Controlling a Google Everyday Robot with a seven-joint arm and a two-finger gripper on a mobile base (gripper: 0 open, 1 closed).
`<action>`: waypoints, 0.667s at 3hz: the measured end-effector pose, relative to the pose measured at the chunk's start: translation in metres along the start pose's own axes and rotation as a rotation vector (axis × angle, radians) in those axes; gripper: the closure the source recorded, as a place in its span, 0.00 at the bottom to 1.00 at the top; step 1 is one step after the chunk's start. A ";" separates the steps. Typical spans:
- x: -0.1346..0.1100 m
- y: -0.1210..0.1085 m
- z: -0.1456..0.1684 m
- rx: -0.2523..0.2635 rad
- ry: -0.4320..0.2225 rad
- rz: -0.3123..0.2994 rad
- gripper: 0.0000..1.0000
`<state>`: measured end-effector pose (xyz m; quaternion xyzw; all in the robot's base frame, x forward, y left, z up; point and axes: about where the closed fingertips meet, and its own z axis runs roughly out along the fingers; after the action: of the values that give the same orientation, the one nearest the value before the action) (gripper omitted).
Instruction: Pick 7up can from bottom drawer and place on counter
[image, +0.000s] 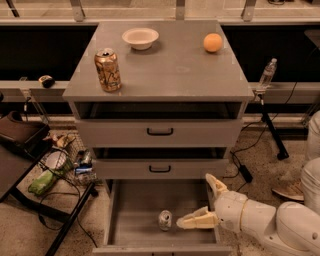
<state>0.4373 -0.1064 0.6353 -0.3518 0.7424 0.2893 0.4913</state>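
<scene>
The 7up can (165, 220) stands upright on the floor of the open bottom drawer (135, 207), near its front middle. My gripper (200, 202) reaches in from the right with its fingers spread wide. One finger (192, 221) lies low beside the can's right side. The other finger (216, 185) points up and back, away from the can. The gripper holds nothing. The counter (170, 70) is the grey top of the cabinet, above the two upper drawers.
On the counter stand a gold and brown can (107, 69) at the left, a white bowl (140, 37) at the back and an orange (213, 42) at the back right. A water bottle (267, 73) stands right of the cabinet. Clutter and a dark table (20, 150) lie at the left.
</scene>
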 end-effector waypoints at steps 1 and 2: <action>0.016 -0.001 0.026 -0.003 0.001 -0.026 0.00; 0.035 -0.020 0.069 -0.013 -0.032 -0.134 0.00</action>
<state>0.4805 -0.0728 0.5770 -0.3992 0.7073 0.2662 0.5191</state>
